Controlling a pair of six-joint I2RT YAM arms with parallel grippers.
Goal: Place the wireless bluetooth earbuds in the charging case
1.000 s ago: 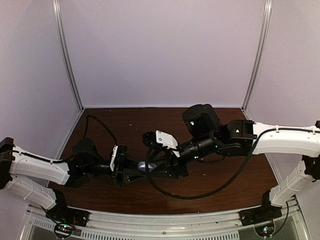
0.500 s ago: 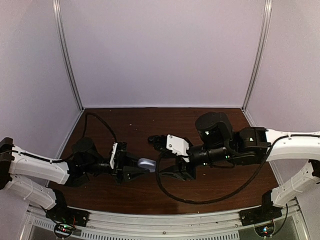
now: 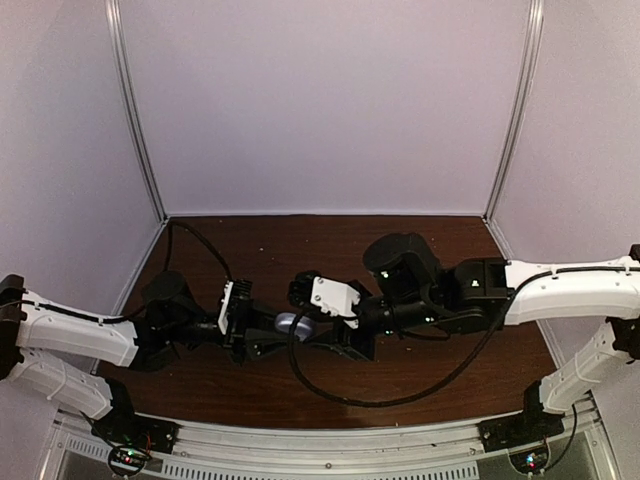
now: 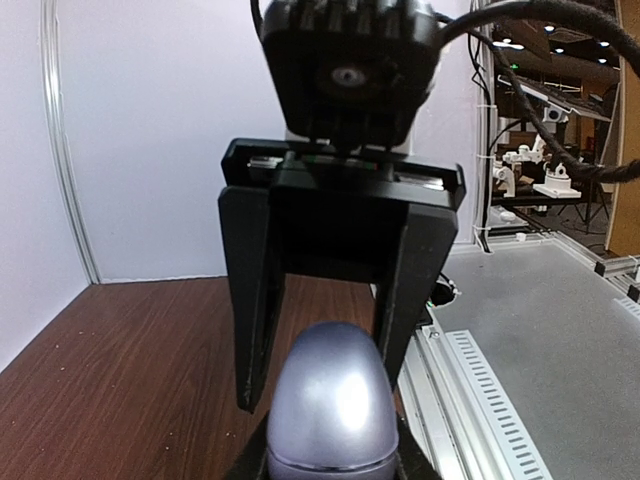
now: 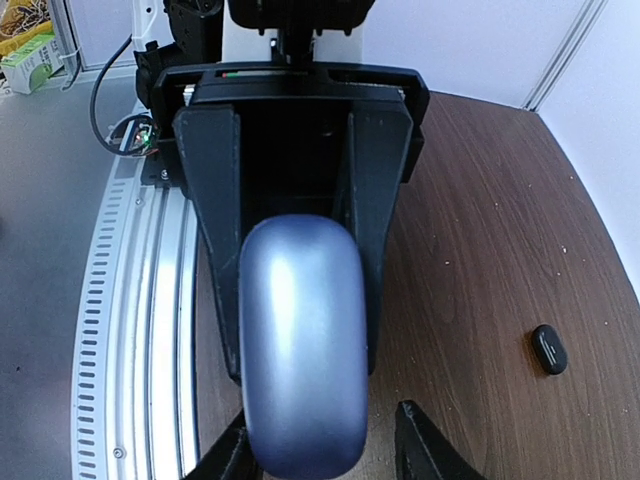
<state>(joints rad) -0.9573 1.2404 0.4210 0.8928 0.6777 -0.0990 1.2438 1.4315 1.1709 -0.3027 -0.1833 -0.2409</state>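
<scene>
The charging case [image 4: 332,400], a grey-blue pebble with its lid down, is clamped in my left gripper [image 4: 332,462] high above the brown table [image 3: 250,390]. In the top view the case [image 3: 293,322] sits between the two arms at table centre. My right gripper [image 5: 325,452] faces the left one and stands open around the case's [image 5: 300,340] free end; its fingers [image 4: 255,300] straddle the tip, and a gap shows beside one of them. The earbuds are out of view.
A small black oval object [image 5: 548,349] lies on the table behind the grippers. The right arm's black cable [image 3: 340,395] loops over the near table. A metal rail [image 3: 330,440] runs along the front edge, and white walls enclose the back and sides.
The right gripper pulled away to the right, then came back left onto the case's end, its jaws a little narrower. The left gripper kept hold of the case.
</scene>
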